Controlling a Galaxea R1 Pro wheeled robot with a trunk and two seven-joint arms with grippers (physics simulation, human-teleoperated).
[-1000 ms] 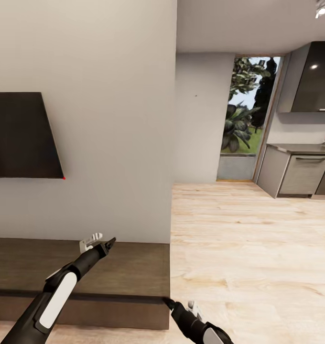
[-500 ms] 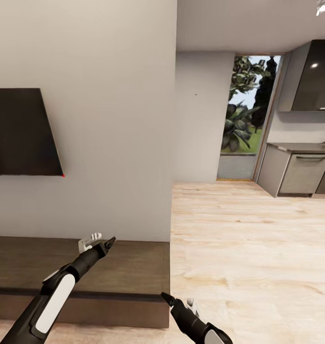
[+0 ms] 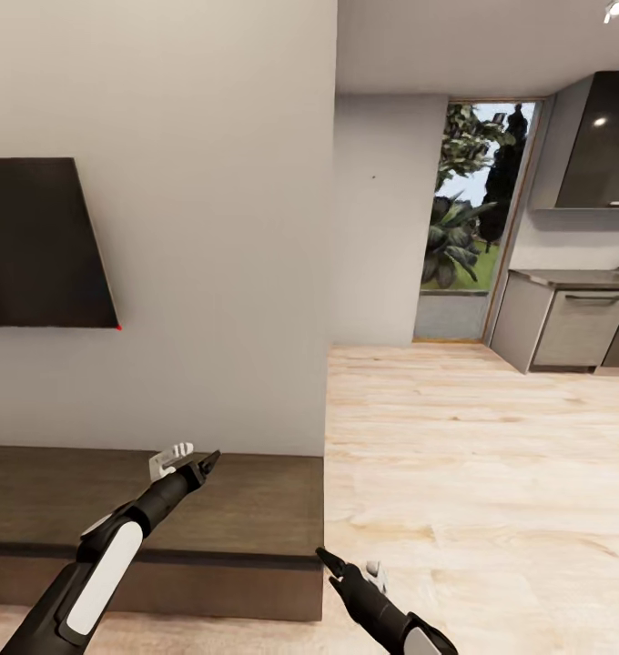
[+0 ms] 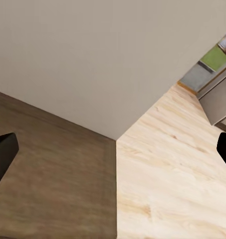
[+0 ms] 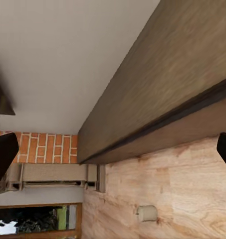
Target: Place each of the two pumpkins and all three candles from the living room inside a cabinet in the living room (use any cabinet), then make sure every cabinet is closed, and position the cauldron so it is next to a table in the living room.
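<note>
Dark brown cabinet (image 3: 246, 509), pale wood-plank floor (image 3: 473, 455), black TV (image 3: 36, 246), red brick chimney (image 5: 38, 147), possibly beige candle (image 5: 146, 213).

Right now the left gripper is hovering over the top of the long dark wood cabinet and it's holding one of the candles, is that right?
Not quite. The left gripper does hover over the top of the long dark wood cabinet, but it holds nothing. The left wrist view shows its jaws wide apart, with just the cabinet top and the plank floor between them. A candle lies on the floor in the right wrist view.
</note>
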